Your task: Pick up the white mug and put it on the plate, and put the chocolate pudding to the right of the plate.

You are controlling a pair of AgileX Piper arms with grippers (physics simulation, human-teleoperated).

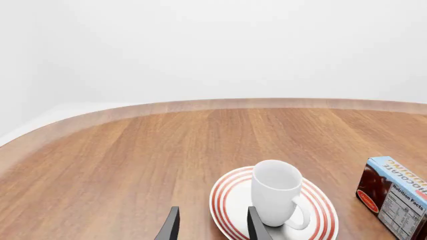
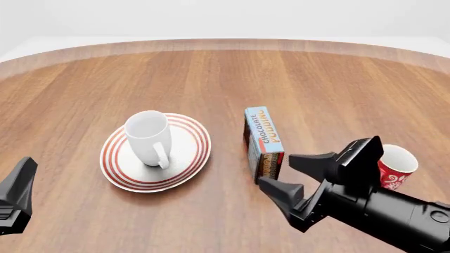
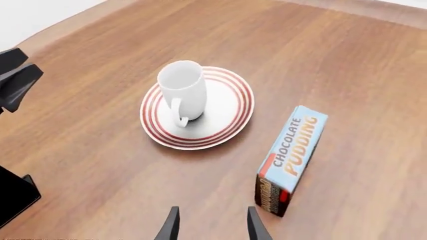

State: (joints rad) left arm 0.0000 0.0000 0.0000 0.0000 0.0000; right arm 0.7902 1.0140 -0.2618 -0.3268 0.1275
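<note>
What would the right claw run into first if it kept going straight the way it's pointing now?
Probably bare table: the open right claw aims between the plate and the chocolate pudding, the carton just beside that line. Depth is unclear, so it might clip the carton.

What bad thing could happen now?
The pudding stands on a narrow side, and the open right gripper is right beside it, so a small bump might tip it over. The red mug sits close behind the right arm and could get knocked if the arm swings back. The mug stands upright on the plate, so it looks safe.
</note>
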